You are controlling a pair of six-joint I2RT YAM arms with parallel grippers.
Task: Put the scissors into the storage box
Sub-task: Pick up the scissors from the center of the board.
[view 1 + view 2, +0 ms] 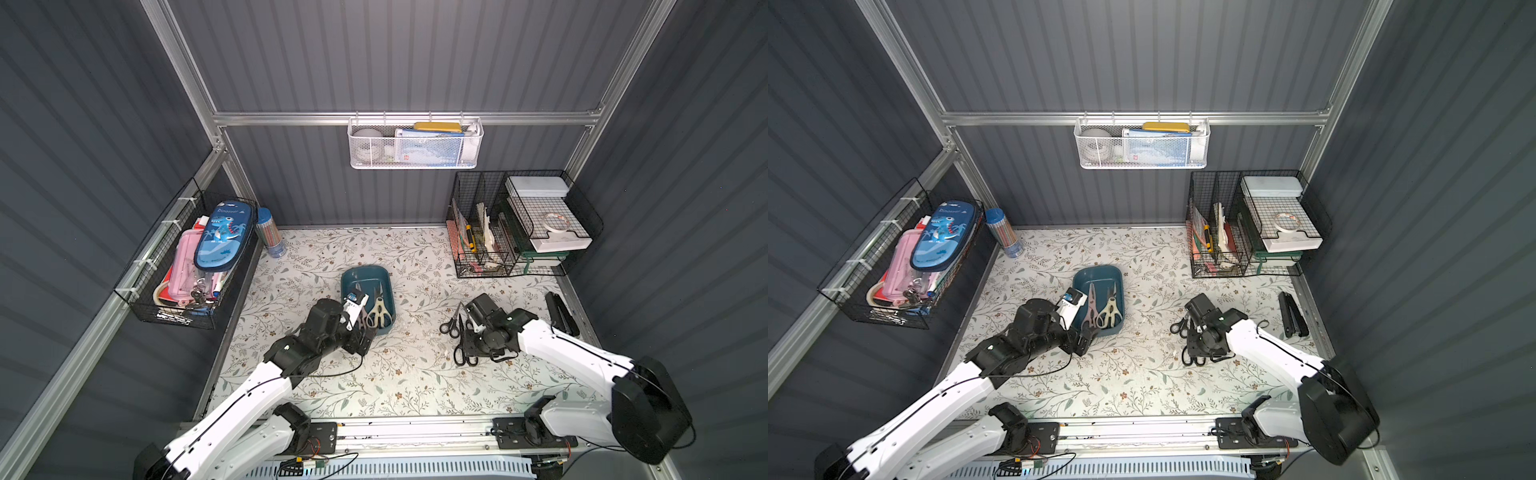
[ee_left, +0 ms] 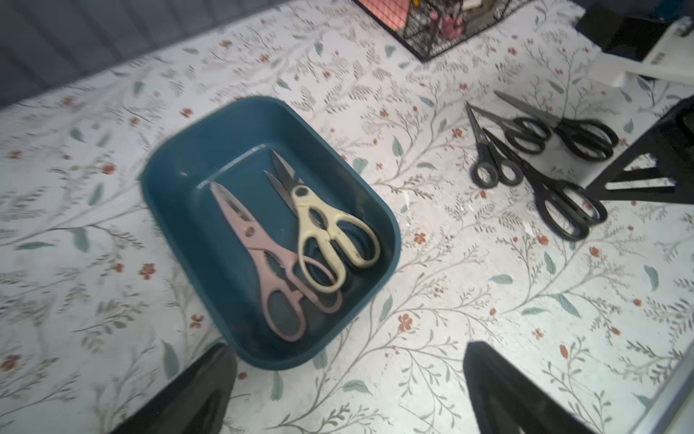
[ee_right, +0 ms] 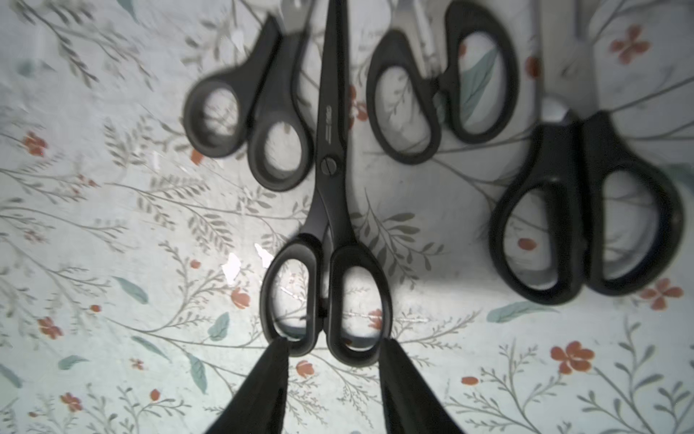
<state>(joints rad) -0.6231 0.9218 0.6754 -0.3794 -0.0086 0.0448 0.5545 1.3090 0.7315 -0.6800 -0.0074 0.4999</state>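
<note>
On the floral mat (image 1: 395, 386), a pencil tube (image 1: 270, 232) stands at the back-left corner, a black wire organiser (image 1: 465, 187) at back-right.

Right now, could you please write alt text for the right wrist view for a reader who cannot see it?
The right gripper straddles the handle loops of an all-black pair of scissors lying on the floral table cover. Three more black-handled pairs lie beside it; whether the fingers grip it is unclear.
</note>
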